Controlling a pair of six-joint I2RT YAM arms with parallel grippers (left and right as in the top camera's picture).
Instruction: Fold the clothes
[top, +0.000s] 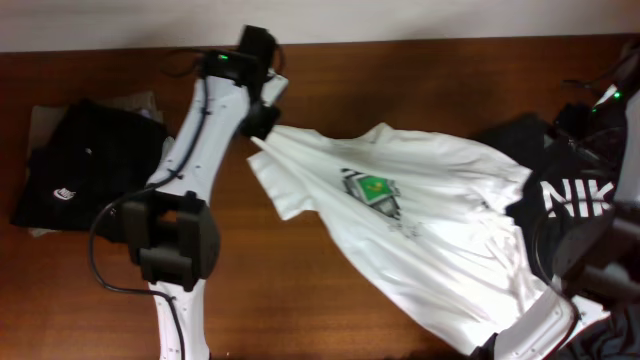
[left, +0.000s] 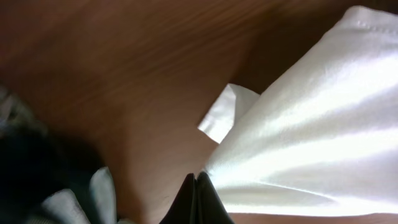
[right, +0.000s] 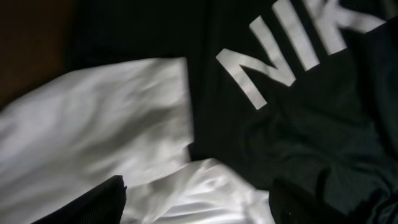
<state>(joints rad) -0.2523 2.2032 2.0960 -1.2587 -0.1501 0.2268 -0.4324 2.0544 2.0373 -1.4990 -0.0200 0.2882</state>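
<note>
A white T-shirt (top: 420, 215) with a green chest graphic lies crumpled across the middle of the wooden table. My left gripper (top: 262, 122) is at its far left corner and is shut on the shirt's edge; the left wrist view shows the closed fingers (left: 196, 186) against the white cloth (left: 311, 137). My right gripper (top: 490, 348) is over the shirt's far right edge. In the right wrist view its fingers (right: 196, 186) are wide open over white fabric (right: 93, 137).
A black shirt with white NIKE lettering (top: 575, 195) lies heaped at the right, partly under the white shirt; it also shows in the right wrist view (right: 298, 93). A folded stack of black clothes (top: 85, 165) sits at the left. Bare wood (top: 300, 290) lies in front.
</note>
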